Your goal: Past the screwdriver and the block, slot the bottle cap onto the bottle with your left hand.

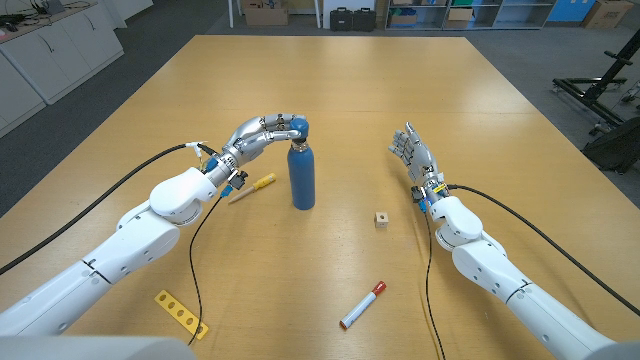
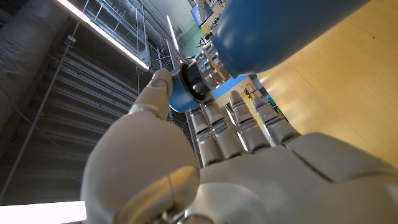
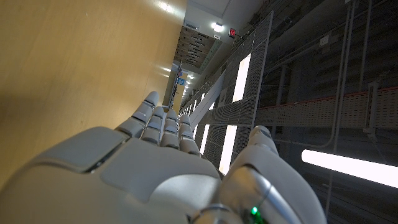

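A: Left hand (image 1: 262, 134)?
B: Holds one blue bottle cap (image 1: 297, 127) at the neck of one upright blue metal bottle (image 1: 302, 179).
A: Right hand (image 1: 414, 155)?
B: Fingers spread, holding nothing. One yellow-handled screwdriver (image 1: 252, 187), one small wooden block (image 1: 381, 219).

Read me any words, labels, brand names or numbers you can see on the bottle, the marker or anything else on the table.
No text can be read in these pictures.
Blue bottle: plain, no label visible.
Red-capped marker: any print is too small to read.
Small block: faint marks, too small to read.
Yellow strip with holes: no lettering visible.
Screwdriver: no lettering visible.
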